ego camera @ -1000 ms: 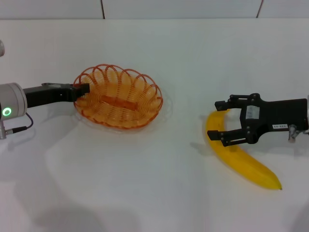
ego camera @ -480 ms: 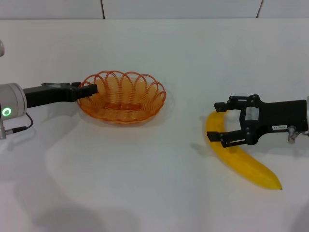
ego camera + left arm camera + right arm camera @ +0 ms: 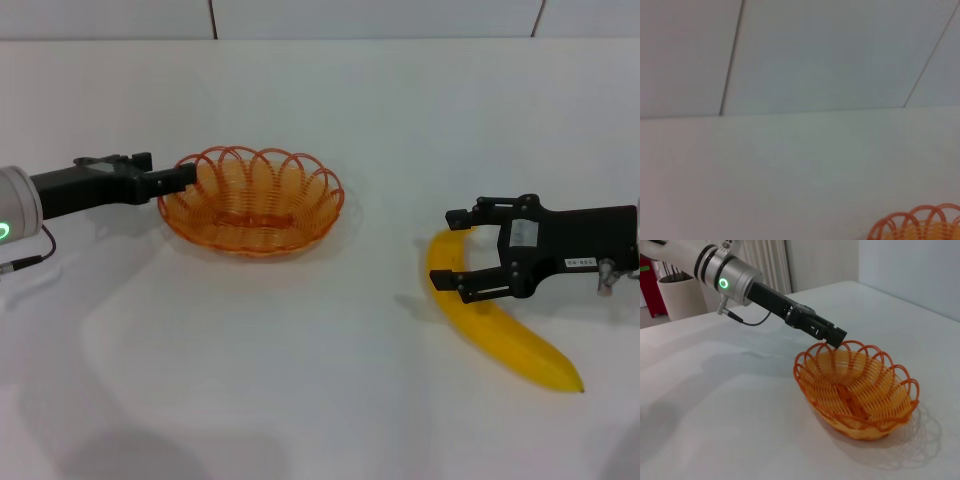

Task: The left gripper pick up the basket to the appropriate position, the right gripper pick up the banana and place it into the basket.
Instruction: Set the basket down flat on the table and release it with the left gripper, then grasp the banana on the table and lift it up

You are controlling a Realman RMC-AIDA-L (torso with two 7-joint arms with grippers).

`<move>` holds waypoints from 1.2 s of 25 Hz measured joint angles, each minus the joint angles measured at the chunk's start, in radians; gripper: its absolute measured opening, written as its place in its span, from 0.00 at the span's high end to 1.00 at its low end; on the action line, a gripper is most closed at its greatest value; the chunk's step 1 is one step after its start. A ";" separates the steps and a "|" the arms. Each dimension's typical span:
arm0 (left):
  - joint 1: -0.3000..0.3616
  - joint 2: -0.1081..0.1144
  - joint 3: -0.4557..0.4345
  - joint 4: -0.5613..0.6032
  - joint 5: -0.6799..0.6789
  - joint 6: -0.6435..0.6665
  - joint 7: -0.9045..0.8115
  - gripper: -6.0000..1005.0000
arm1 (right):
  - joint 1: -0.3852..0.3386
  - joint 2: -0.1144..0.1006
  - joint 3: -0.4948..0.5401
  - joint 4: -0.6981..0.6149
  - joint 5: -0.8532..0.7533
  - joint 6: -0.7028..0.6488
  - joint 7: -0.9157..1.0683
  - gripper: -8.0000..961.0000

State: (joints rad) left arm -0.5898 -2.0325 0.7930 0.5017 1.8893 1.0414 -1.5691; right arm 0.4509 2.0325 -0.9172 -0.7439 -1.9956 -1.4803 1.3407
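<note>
The orange wire basket (image 3: 250,200) rests on the white table at centre-left, level, with its shadow beneath it. My left gripper (image 3: 185,180) is open at the basket's left rim; the right wrist view shows this gripper at the basket (image 3: 855,390). Only a scalloped edge of the basket (image 3: 920,225) shows in the left wrist view. The yellow banana (image 3: 500,335) lies on the table at the right. My right gripper (image 3: 448,250) stands open, its two fingers on either side of the banana's upper end.
The table's back edge meets a tiled wall (image 3: 300,15). Beyond the table, the right wrist view shows a white cylindrical pot (image 3: 682,297) and a red object (image 3: 650,285).
The basket now rests on the table, released by my left gripper, which has opened; the left arm has barely moved. The right gripper and banana have not moved.
</note>
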 joint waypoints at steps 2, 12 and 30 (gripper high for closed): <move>0.003 0.000 0.000 0.000 -0.011 0.000 0.028 0.19 | 0.000 0.000 0.000 0.000 0.000 0.000 0.000 0.16; 0.050 -0.001 0.000 0.000 -0.126 0.050 0.228 0.20 | 0.000 0.000 0.001 0.000 0.000 -0.001 0.000 0.16; 0.201 0.034 0.001 0.064 -0.148 0.303 0.501 0.20 | -0.011 0.004 0.004 -0.040 0.011 -0.050 0.052 0.17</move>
State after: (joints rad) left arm -0.3884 -1.9983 0.7936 0.5658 1.7414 1.3442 -1.0681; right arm 0.4404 2.0363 -0.9132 -0.7839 -1.9848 -1.5300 1.3931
